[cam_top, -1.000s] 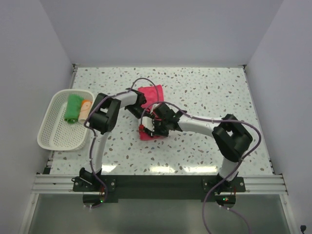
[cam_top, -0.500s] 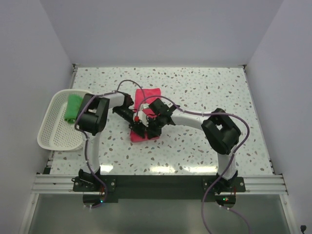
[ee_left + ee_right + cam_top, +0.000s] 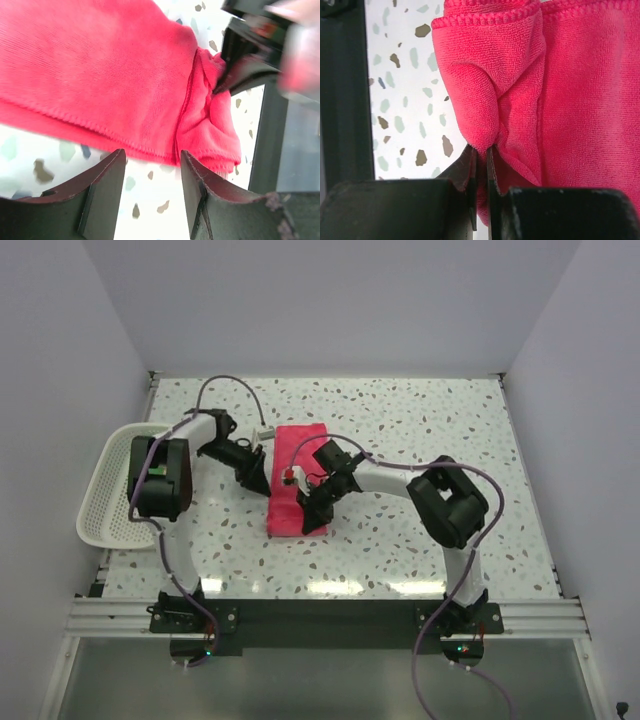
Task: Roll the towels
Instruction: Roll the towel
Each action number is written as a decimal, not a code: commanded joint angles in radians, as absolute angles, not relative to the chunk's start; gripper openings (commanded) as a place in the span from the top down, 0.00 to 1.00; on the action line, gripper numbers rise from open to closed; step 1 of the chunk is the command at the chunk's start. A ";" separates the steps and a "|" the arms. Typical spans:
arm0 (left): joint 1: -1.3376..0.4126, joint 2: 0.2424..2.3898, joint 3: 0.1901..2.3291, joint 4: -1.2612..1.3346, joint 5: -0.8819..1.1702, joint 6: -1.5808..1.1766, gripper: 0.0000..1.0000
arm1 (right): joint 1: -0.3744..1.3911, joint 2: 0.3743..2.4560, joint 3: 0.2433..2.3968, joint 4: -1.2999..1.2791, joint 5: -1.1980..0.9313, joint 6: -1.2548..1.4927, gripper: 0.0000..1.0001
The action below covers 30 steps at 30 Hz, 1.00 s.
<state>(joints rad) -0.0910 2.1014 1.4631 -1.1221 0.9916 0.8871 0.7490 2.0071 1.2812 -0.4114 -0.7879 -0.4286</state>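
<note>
One towel is in play. The pink-red towel (image 3: 296,452) lies on the bench (image 3: 430,430) between the two arms, folded into a long strip that runs away from the arm bases.

Your right tool (image 3: 309,503) is clamped on a pinch of cloth at the strip's near end. The right wrist view shows its fingers pressed together on a raised fold there. Your left tool (image 3: 254,474) has its fingers apart with nothing between them. It sits over bare bench just beside the towel's left edge.

By the look of it, the rolling of this towel has barely begun. The near end is bunched and lifted, but no full turn shows, and most of the strip lies flat. You have nearly the whole length to wind up.

The white basket (image 3: 100,520) sits at the left edge of the bench, and your left arm covers much of it. You cannot tell from here how the other towels stand.
</note>
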 commanded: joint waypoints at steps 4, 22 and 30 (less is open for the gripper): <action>-0.025 1.904 1.388 -1.063 0.994 0.976 0.46 | 0.696 2.132 1.339 -0.597 -0.969 -0.347 1.00; -0.528 0.907 0.525 -0.370 0.367 1.143 0.38 | 0.663 2.322 1.543 -0.762 -0.890 -0.134 1.00; -0.719 0.980 0.445 -0.123 0.235 1.091 0.37 | 0.663 2.358 1.591 -0.804 -0.907 -0.132 1.00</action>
